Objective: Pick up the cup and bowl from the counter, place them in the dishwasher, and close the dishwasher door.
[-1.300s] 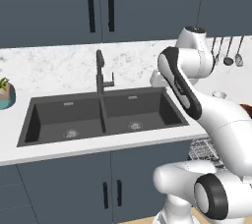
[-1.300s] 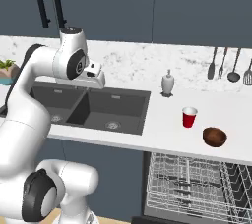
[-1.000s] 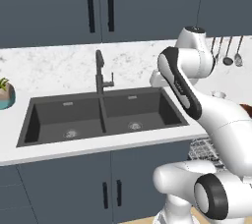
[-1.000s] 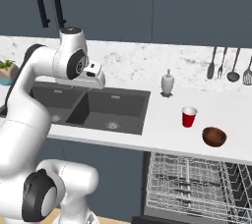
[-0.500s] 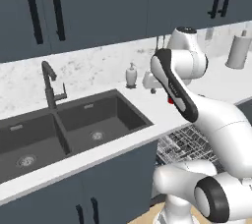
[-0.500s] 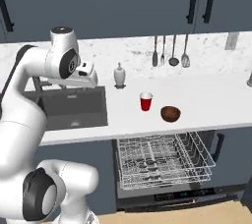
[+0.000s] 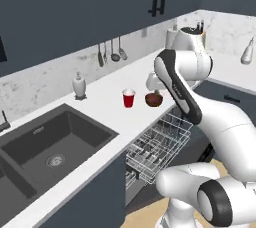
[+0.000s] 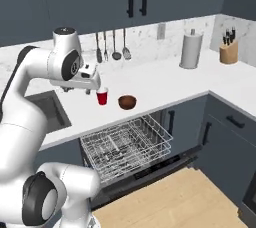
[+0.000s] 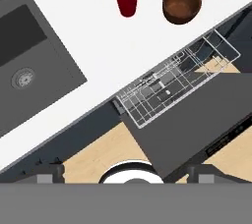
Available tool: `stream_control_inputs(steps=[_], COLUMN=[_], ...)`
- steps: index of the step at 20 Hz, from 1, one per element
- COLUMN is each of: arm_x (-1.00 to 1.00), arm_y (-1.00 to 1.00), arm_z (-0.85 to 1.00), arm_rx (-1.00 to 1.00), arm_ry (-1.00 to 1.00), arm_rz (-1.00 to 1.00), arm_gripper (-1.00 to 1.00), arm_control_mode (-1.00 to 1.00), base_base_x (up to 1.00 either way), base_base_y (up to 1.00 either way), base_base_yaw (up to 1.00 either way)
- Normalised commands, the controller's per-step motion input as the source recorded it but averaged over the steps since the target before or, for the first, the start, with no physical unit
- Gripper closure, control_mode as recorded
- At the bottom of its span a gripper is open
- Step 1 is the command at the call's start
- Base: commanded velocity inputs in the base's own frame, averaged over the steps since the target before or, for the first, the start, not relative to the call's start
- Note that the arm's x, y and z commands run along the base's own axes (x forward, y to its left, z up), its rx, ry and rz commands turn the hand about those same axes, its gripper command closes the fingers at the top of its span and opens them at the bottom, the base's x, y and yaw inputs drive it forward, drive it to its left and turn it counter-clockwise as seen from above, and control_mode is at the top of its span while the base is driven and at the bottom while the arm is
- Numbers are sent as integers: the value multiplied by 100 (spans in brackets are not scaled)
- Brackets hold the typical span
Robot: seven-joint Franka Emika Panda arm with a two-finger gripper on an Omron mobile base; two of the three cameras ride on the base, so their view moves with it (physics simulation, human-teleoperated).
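The arm is seen raised high and folded at the elbow above the tabletop (image 8: 165,84), its wrist turned downward so that the end effector (image 8: 93,86) is held above the tabletop's front edge; its fingertips (image 9: 49,171) are spread wide apart, nothing being gripped or touched. The cup (image 8: 102,96) is found upright near the front edge of the tabletop, with the bowl (image 8: 127,102) just beside it, the two apart, and the sink (image 7: 55,144) lying well off to the other side. Below that edge the dishwasher door (image 9: 197,115) is lowered flat and the wire rack (image 8: 125,144) is pulled out; no writing or label can be read.
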Motion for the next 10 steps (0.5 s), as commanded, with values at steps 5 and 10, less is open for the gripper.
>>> stream_control_inputs(steps=[5,10], arm_x=[0,0], arm_y=[0,0], arm_z=[0,0], arm_rx=[0,0], arm_ry=[0,0], arm_rz=[0,0], arm_gripper=[-100,-100], arm_control_mode=[100,100], base_base_x=[0,0], base_base_y=[55,57], base_base_yaw=[-46,-40])
